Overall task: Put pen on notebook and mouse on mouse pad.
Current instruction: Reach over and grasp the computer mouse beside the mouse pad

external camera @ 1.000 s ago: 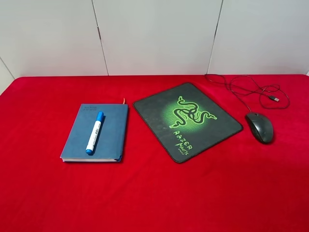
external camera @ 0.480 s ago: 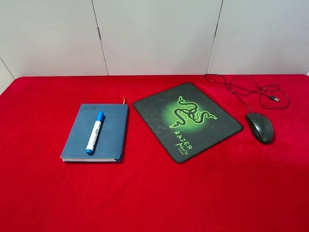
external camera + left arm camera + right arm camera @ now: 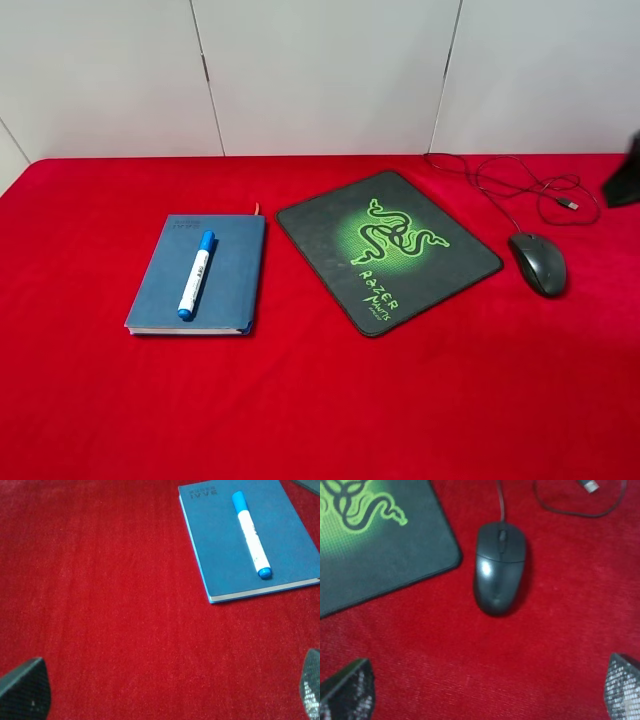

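Newly poking in at the right edge of the high view: a dark bit of the right arm (image 3: 625, 180); otherwise no change, with pen (image 3: 196, 274) lying on notebook (image 3: 235, 270) and mouse (image 3: 538, 263) on red cloth (image 3: 320, 400) just beside, not on, the mouse pad (image 3: 455, 265). From the left wrist: left pincer (image 3: 167, 690) spread wide and empty, near the notebook; looks like the pen half is done, so best kept clear. From the right wrist: right pincer (image 3: 485, 690) wide open, holding nothing, near the mouse; lower squarely over its middle, pinch the flanks, lift with cable (image 3: 560, 507) trailing free, then set down mid-pad.
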Robot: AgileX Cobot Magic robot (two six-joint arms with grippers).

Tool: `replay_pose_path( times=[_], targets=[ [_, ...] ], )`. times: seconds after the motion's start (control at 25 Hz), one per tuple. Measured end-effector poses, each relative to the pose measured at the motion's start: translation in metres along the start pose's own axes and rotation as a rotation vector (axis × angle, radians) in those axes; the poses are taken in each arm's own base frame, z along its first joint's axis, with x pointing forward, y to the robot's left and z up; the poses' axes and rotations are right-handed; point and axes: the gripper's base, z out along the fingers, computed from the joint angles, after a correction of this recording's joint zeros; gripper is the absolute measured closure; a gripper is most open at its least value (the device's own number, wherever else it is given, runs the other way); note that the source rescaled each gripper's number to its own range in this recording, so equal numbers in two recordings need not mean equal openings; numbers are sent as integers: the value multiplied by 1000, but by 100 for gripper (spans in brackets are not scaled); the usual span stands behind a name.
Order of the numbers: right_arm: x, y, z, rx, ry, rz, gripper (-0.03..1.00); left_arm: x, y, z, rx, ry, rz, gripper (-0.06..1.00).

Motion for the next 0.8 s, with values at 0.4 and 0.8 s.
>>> replay_pose_path(
  times=[0.4,0.8],
  targets=[
    [-46,5,62,-46,152,29,-3,0,0,0,0,0,0,-5],
    [-47,9,141,-47,372,34,-3,0,0,0,0,0,0,-5]
  ],
)
